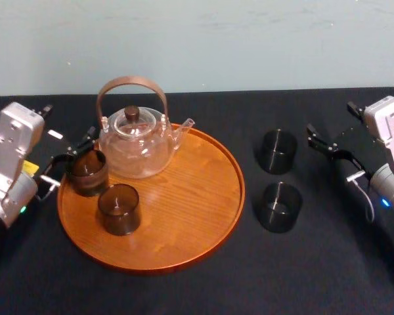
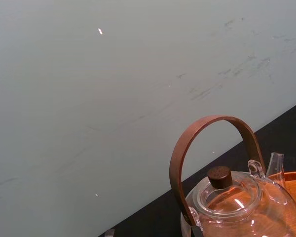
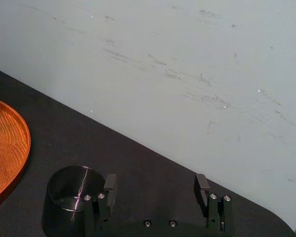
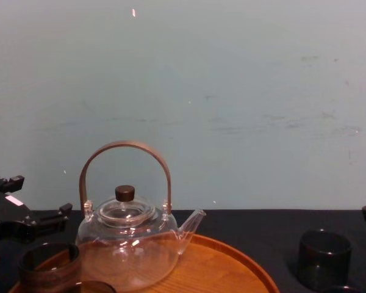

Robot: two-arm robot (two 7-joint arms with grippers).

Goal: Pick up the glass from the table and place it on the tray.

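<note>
Tray (image 1: 184, 197): teapot (image 1: 136, 147), 2 glasses (image 1: 119, 209) (image 1: 87, 172) (both empty)

1. Tray (image 1: 184, 223): appeared as grained orange-brown wood, softly glossy.
2. Table (image 1: 184, 292): looked draped in matt black cloth.
3. Glass (image 1: 87, 172), at tray's left rim: seemed smoky, translucent, glossy.
4. Teapot (image 1: 138, 147): looked clear, shiny glass.

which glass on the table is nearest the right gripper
The far smoky dark-brown glass tumbler, nearer the wall: the right gripper is beside it; the other table tumbler stands closer to the robot.
</note>
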